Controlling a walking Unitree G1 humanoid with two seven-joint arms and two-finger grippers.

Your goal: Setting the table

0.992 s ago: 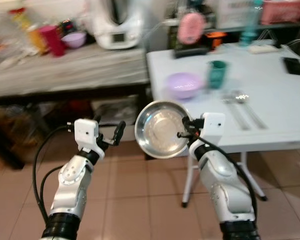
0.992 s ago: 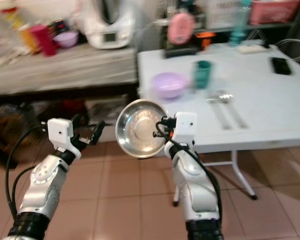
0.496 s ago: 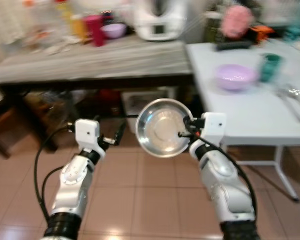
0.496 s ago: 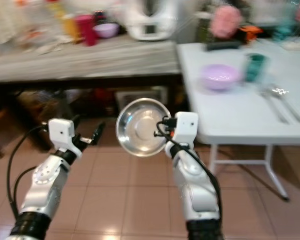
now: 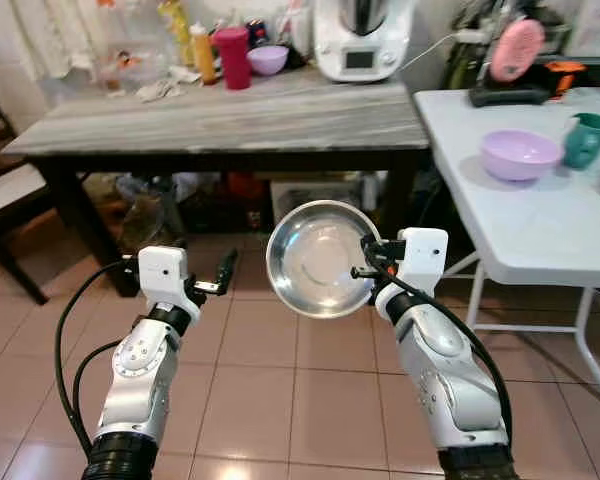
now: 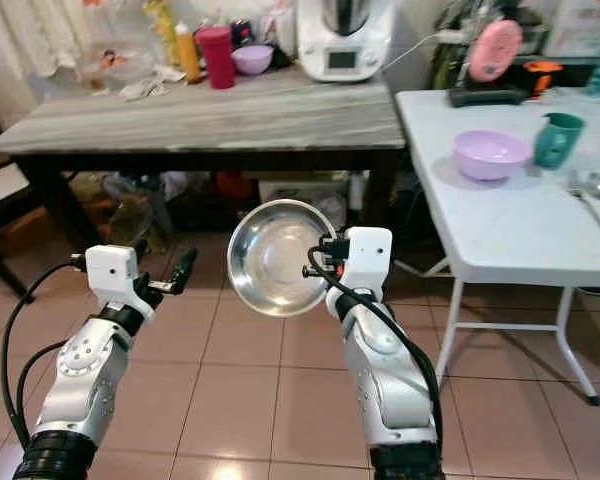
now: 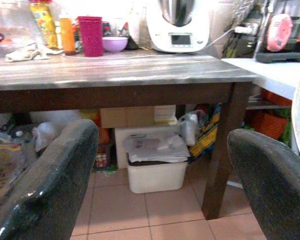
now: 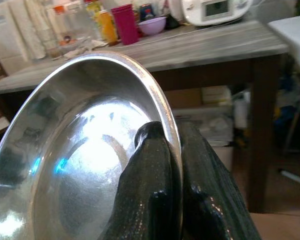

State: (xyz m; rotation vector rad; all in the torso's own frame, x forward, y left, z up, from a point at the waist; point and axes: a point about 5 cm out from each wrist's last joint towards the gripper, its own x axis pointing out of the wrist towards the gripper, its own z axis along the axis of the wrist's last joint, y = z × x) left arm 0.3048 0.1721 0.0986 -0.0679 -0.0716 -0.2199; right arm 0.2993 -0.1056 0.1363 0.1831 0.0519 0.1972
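1. Between the two arms, over the tiled floor [image 5: 250,400]: a stainless steel bowl [image 5: 318,258], tipped on edge with its hollow facing the camera, pinched at the rim by the right gripper [image 5: 365,268]; nothing inside but reflections.
2. In the right wrist view, both black fingers [image 8: 150,195] pressed tight together on the rim, one inside the bowl, one outside.
3. To the left of the bowl, apart from it: the left gripper [image 5: 223,275], fingers spread wide and holding nothing, pointing toward the dark wooden table [image 5: 230,115].
4. Far ahead of the left gripper, on the wooden table: a red tumbler [image 5: 232,43], a small purple bowl [image 5: 268,59] whose contents cannot be told, an orange bottle [image 5: 200,52], and a white kitchen machine [image 5: 358,40].
5. Right of the right gripper and beyond it, on the white folding table [image 5: 540,220]: a purple bowl [image 5: 520,154], apparently empty, with a green cup [image 5: 586,140] just beside it.
6. Under the wooden table, in the left wrist view: a white bin [image 7: 155,165] with papers in it.
7. Against one second ago: same pinch on the steel bowl, left fingers equally spread; whole view swung leftward, white table shifted to the right edge, wooden table now central, picture sharper.
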